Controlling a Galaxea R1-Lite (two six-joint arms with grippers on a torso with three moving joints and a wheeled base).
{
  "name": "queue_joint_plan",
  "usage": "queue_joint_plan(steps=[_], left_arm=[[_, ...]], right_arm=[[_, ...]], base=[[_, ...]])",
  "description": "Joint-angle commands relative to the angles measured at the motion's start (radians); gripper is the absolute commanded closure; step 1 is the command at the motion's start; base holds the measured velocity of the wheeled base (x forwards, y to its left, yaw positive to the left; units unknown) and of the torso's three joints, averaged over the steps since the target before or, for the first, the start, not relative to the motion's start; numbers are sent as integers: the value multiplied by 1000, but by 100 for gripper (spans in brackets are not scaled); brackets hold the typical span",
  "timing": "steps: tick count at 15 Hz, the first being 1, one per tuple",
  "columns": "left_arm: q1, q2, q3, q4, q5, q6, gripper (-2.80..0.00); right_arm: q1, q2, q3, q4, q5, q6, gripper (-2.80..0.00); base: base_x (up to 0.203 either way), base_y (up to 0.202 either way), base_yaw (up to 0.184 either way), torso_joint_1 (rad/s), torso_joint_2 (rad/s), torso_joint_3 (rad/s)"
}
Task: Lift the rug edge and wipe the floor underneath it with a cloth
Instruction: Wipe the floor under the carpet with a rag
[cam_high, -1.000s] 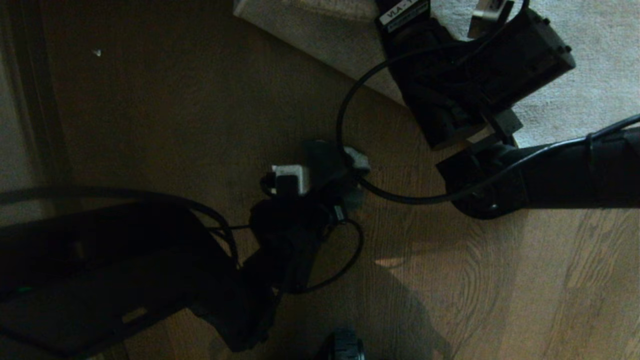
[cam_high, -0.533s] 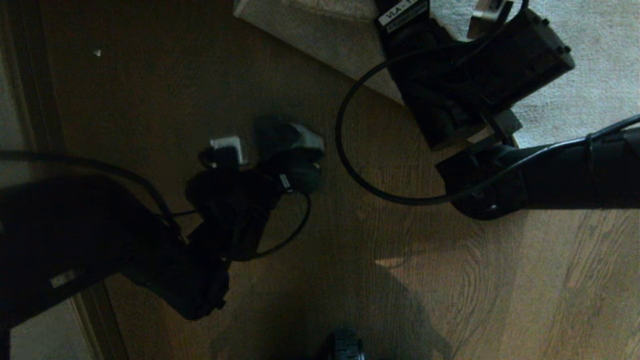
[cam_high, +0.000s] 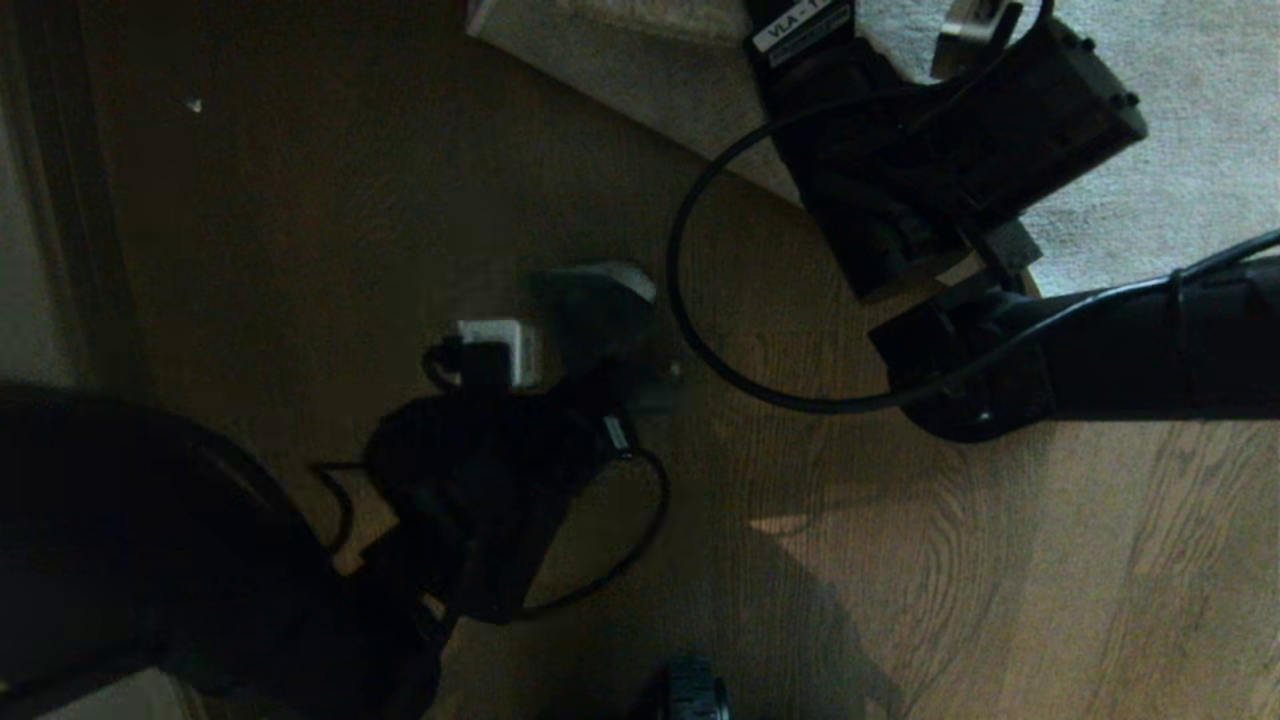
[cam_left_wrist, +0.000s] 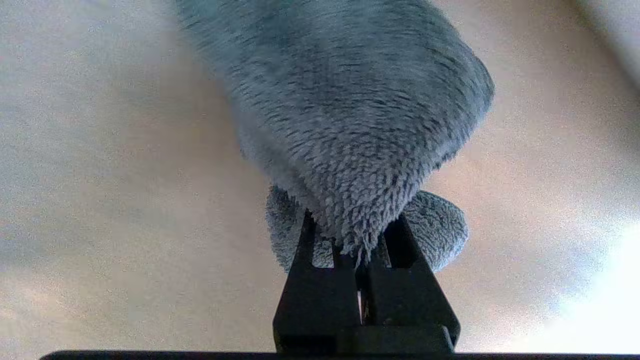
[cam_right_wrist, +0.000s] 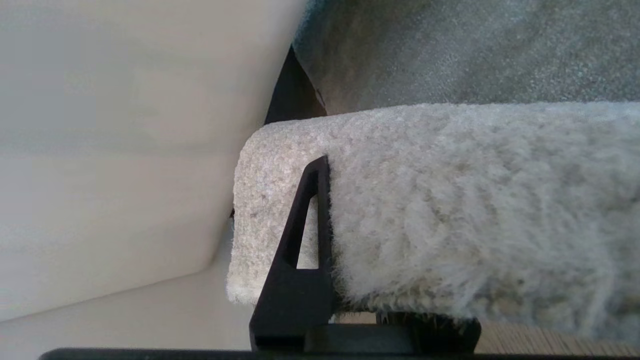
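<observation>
**Rug edge raised, cloth above the boards**

The right gripper (cam_right_wrist: 350, 280) is clamped on the rug edge (cam_right_wrist: 425, 200), holding it folded up off the floor (cam_high: 900, 560). The left gripper (cam_left_wrist: 357, 235), closed on the cloth (cam_left_wrist: 350, 125), holds it above the bare boards near that lifted rug edge.

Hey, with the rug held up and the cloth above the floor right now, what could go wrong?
1. The right gripper holds the rug edge only near its corner; it may slip and drop onto the wiped floor.
2. The left gripper pinches just a tip of the cloth; dragging could pull it free.
</observation>
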Motion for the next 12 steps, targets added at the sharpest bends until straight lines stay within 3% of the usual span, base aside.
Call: queue_joint_plan(steps=[1, 2, 4, 12], left_arm=[[-121, -3, 32, -43, 22, -3, 0], [-183, 19, 35, -45, 52, -7, 0], [-231, 86, 19, -47, 81, -13, 0], [-234, 324, -241, -47, 82, -16, 0]], right_arm=[[-1, 2, 0, -8, -1, 4, 0], [-1, 2, 0, -8, -1, 4, 0], [-2, 2, 0, -8, -1, 5, 0], [-8, 25, -3, -8, 1, 7, 0]], base=[[0, 0, 0, 0, 0, 0], [0, 0, 0, 0, 0, 0], [0, 0, 0, 0, 0, 0], [0, 0, 0, 0, 0, 0]])
